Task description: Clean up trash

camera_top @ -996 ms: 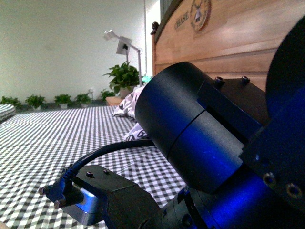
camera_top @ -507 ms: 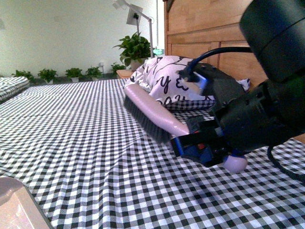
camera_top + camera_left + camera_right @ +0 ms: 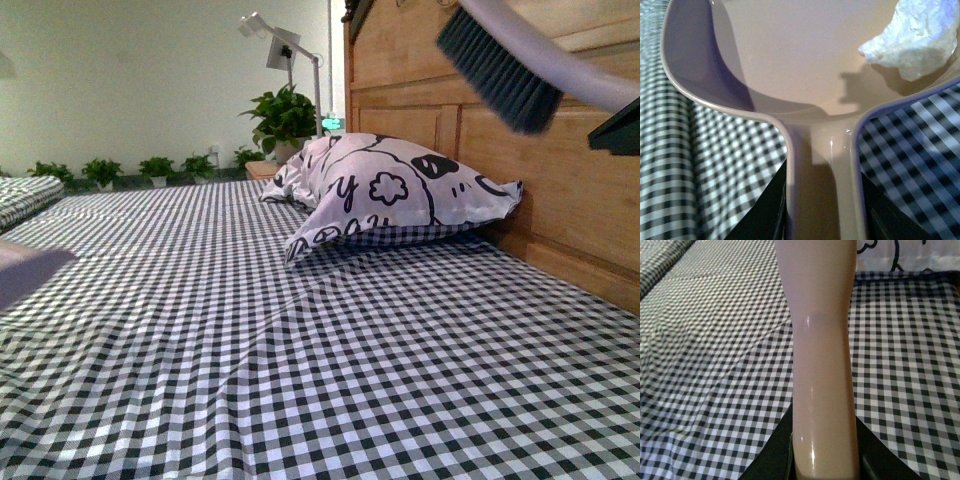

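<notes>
The trash, a crumpled wad of white tissue (image 3: 912, 42), lies inside the pale pink dustpan (image 3: 790, 55), against its side wall. My left gripper (image 3: 822, 210) is shut on the dustpan's handle. A corner of the dustpan (image 3: 25, 275) shows at the left edge of the front view, above the bed. My right gripper (image 3: 825, 450) is shut on the pink handle of the brush (image 3: 820, 340). The brush (image 3: 500, 65), with dark bristles, hangs high at the upper right of the front view, bristles pointing down, in front of the headboard.
A black-and-white checked sheet (image 3: 300, 350) covers the bed. A white pillow with black cartoon print (image 3: 390, 195) leans against the wooden headboard (image 3: 560, 190) at the right. Potted plants (image 3: 285, 120) and a lamp stand beyond the bed's far end.
My right arm has risen out of the front view's middle, carrying the brush from low over the sheet to high at the upper right. The dustpan corner now shows higher at the left edge.
</notes>
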You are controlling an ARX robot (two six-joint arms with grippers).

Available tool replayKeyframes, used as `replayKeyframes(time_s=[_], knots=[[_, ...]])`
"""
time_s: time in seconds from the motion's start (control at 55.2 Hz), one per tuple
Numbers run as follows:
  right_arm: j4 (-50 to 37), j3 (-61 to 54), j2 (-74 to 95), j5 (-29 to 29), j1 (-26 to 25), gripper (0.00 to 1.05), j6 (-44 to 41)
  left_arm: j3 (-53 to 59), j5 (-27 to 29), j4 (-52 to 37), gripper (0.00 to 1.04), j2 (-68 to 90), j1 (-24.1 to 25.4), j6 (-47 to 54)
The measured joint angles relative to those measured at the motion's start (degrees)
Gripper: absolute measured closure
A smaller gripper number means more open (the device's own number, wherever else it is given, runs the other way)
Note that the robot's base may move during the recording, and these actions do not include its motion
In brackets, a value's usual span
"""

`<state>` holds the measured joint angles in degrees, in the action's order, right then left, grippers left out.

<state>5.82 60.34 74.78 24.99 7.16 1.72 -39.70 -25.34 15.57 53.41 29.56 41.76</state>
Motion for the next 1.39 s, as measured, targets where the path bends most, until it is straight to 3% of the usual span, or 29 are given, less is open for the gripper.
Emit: replayKeyframes(time_s=[0.272,0.453,0.887,1.231,1.394], knots=[[0.26,-0.68,-9.66,3.19,-1.79,0.86,7.43,-9.44,10.82,-6.38,0.78,-4.76,-0.42,-17.99],[-0.48,-1.01,-14.56,3.13,-1.77,0.86,12.09,-13.2,17.05,-6.34,0.78,-8.96,-4.55,-24.2],[0.09,-1.22,-24.87,3.21,-0.61,0.86,16.72,-17.66,32.79,-0.55,0.79,-17.31,-24.15,-27.19],[0.15,-2.1,-29.94,0.81,-0.46,0.86,18.67,-18.47,48.85,-3.1,0.79,-18.05,-40.94,-26.71],[0.15,-2.1,-31.91,-0.94,-0.26,0.86,18.71,-18.32,53.33,-3.87,0.79,-18.1,-45.03,-26.71]])
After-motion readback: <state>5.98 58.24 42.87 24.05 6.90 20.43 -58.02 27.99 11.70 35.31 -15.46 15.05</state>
